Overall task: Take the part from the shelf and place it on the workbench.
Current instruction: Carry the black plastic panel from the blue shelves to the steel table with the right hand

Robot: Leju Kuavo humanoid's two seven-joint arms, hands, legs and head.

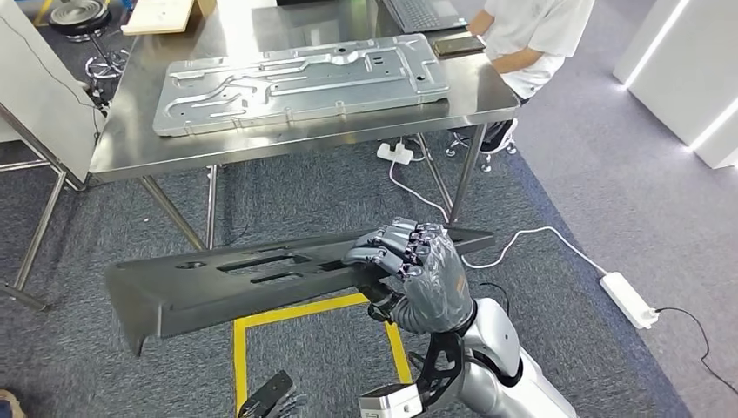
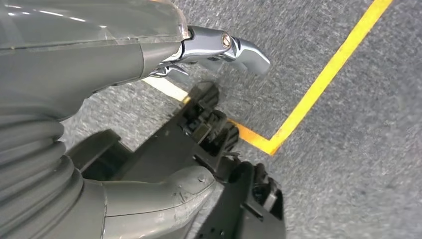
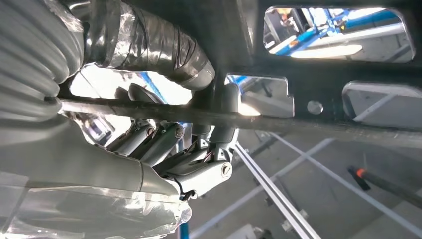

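Observation:
A long black part [image 1: 235, 279] with slots and a bent-down left end hangs level over the carpet, short of the steel workbench [image 1: 130, 148]. My right hand [image 1: 409, 261] grips its near edge toward the right end, fingers curled over the top. In the right wrist view the part [image 3: 318, 74] is seen from below, with the fingers [image 3: 199, 164] wrapped around its rim. My left hand [image 1: 270, 396] hangs low and holds nothing; its thumb [image 2: 164, 199] and dark fingers [image 2: 239, 199] lie apart above the floor.
A large silver stamped panel [image 1: 296, 83] covers much of the workbench top. A person in a white shirt [image 1: 531, 35] sits at its far right by a laptop [image 1: 426, 13] and a phone [image 1: 459, 45]. Yellow floor tape [image 1: 239, 348], a power strip [image 1: 631, 299] and cables lie below.

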